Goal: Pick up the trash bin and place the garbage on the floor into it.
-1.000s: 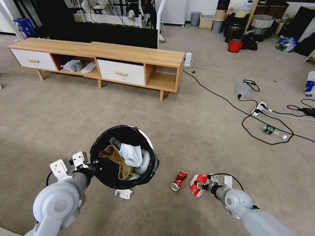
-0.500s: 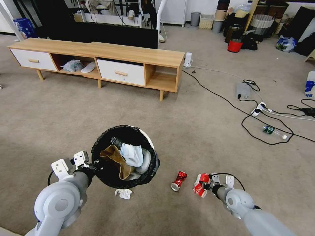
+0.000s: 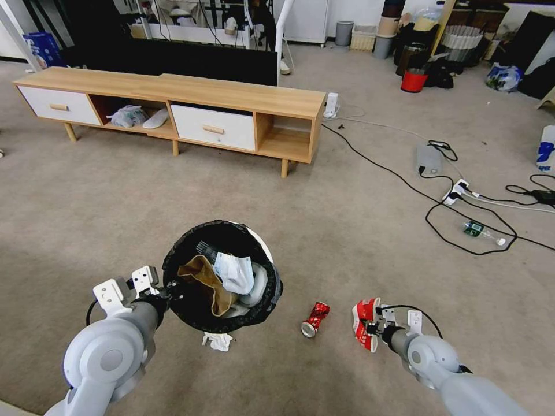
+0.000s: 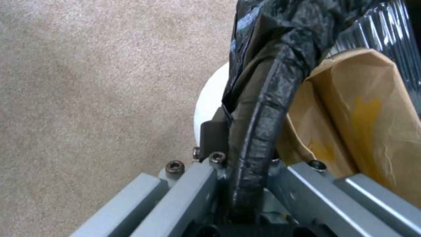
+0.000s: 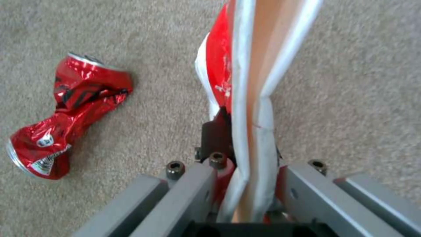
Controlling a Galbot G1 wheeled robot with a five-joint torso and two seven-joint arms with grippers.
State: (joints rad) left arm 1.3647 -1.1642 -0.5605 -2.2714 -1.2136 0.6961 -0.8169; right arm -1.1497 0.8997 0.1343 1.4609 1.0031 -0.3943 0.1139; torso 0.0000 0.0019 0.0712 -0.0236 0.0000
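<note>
My left gripper [image 3: 166,292] is shut on the black-bagged rim [image 4: 263,125] of the white trash bin [image 3: 221,276], held just above the carpet. Inside lie a crumpled brown paper bag [image 3: 203,281] and a face mask [image 3: 232,271]. My right gripper [image 3: 370,329] is shut on a red-white paper cup [image 3: 363,323], lifted off the floor to the right of the bin; the cup [image 5: 248,98] stands upright between the jaws. A crushed red can [image 3: 315,319] lies on the carpet between bin and cup, also the can [image 5: 65,115]. A white tissue [image 3: 218,341] lies by the bin's base. A green-labelled bottle [image 3: 483,231] lies far right.
A long wooden TV stand [image 3: 173,110] stands across the back. Black cables [image 3: 439,214] and a power strip [image 3: 457,190] run over the carpet on the right. A red bucket [image 3: 414,81] and clutter sit at the far back right. Open carpet lies ahead.
My right gripper has moved up and to the right with the cup, which now stands more upright. The left arm and bin shifted only slightly right.
</note>
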